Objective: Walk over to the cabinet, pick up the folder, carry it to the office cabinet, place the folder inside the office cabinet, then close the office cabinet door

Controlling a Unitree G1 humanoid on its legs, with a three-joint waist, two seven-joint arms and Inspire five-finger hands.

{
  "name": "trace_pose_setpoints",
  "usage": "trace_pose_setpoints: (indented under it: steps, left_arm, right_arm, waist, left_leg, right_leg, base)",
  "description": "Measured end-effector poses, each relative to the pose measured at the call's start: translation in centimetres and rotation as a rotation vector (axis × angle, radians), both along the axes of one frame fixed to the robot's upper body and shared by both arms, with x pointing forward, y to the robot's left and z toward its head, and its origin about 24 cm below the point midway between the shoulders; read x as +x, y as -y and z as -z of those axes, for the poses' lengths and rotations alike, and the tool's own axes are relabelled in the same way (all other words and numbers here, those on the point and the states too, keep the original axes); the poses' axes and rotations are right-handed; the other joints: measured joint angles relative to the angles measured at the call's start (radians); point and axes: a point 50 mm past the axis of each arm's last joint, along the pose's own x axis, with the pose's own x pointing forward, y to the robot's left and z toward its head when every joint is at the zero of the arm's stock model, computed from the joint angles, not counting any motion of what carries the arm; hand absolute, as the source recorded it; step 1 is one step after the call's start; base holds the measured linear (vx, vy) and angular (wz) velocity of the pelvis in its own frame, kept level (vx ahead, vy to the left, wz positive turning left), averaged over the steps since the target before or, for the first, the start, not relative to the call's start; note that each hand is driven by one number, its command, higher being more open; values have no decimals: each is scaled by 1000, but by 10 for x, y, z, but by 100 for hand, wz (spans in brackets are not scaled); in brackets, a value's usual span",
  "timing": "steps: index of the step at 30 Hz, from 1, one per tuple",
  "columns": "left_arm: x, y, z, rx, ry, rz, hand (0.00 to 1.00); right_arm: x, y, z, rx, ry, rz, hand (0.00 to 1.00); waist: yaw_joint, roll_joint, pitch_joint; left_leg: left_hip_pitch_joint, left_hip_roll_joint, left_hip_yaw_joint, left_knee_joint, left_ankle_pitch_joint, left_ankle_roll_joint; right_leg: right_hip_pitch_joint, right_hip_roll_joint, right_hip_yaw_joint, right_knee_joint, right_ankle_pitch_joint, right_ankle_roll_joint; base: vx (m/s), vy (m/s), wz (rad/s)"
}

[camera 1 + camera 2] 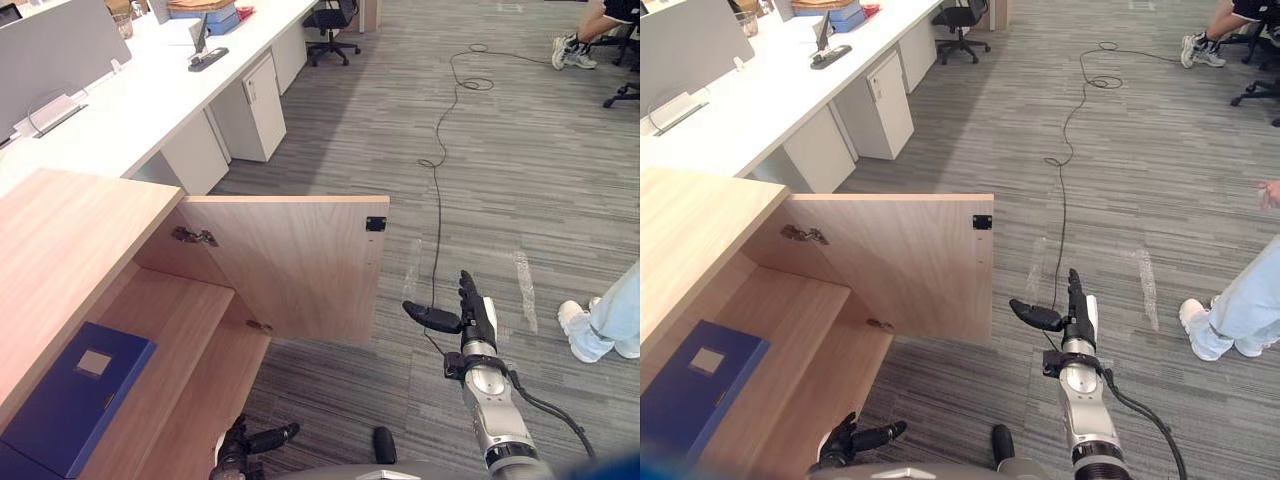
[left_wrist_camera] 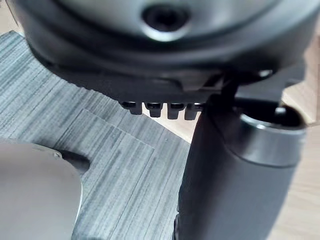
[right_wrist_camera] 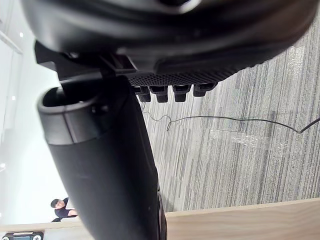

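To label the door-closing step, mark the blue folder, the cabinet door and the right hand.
blue folder [image 1: 60, 415], left eye view, on its blue cover.
cabinet door [image 1: 290, 265], left eye view, middle of its inner face.
right hand [image 1: 478, 318], left eye view, on its middle, below the straight fingers.

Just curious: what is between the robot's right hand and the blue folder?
The open cabinet door stands between the right hand and the folder, as the left eye view shows.
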Motion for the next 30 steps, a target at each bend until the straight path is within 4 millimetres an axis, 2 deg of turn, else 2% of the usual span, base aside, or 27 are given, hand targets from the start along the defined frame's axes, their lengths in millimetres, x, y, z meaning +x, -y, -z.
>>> trace_pose_setpoints:
  steps: [1, 3, 6, 9, 13, 16, 21, 25, 30]
  left_arm:
    - [0, -3, 0, 8, -1, 0, 100]
    - [0, -7, -1, 21, -3, 10, 100]
    - [0, -9, -1, 28, -4, 31, 100]
    - [1, -9, -1, 29, -4, 34, 100]
    - [4, -9, -2, 29, 4, 33, 100]
    - [5, -11, -2, 35, 6, 24, 100]
    - [-4, -16, 0, 54, -28, 40, 100]
    - [-4, -17, 0, 60, -30, 46, 100]
    - [-2, -13, -1, 70, -23, 88, 100]
  right_arm:
    - [2, -3, 1, 0, -4, -13, 100]
    - [4, -7, 0, -6, -2, -38, 100]
    - [9, -9, -5, -74, -1, -108, 100]
    - [35, -17, -20, -137, 39, -198, 100]
    - [68, -26, -37, -161, 71, -234, 100]
    - [83, -27, -40, -176, 50, -240, 100]
    - [97, -24, -37, -176, -16, -213, 100]
    - [109, -23, -46, -149, -7, -184, 100]
    - [123, -25, -62, -161, 16, -180, 100]
  waist:
    - [0, -20, 1]
    - [-2, -29, 4]
    - [-1, -32, 2]
    - [1, -30, 3]
    - [25, -19, 9]
    - [52, -11, 15]
    - [76, -7, 33]
    - [81, -4, 60]
    - [95, 17, 88]
  left_leg:
    - [-4, -6, 6, -5, -2, 3]
    - [-5, -8, 10, -3, -3, 2]
    - [-7, -7, 9, -2, -3, 2]
    - [-20, -6, -3, 5, -2, 0]
    - [-23, -4, -25, 5, 3, -4]
    - [-23, -4, -40, -3, 12, -5]
    - [-21, -7, -66, -7, 19, -6]
    - [-32, -16, -95, -14, 36, -6]
    - [-55, -23, -120, -15, 47, -9]
  right_leg:
    - [3, -7, 10, -25, 18, 7]
    - [3, -8, 13, -27, 21, 9]
    - [1, -8, 12, -28, 23, 11]
    - [-5, -11, 2, -29, 25, 10]
    - [-4, -12, -19, -27, 25, 8]
    - [-2, -14, -33, -27, 27, 3]
    - [9, -17, -58, -27, 24, 0]
    - [10, -32, -85, -27, 23, 0]
    - [-5, -38, -107, -27, 22, 5]
  base:
    - [-49, 65, -16]
    - [-35, 33, -11]
    - [0, 0, 0]
    - [-2, 13, 8]
    - [14, 2, 14]
    - [28, 11, 18]
    - [23, 15, 15]
    - [-16, 18, 23]
    - [-28, 0, 15]
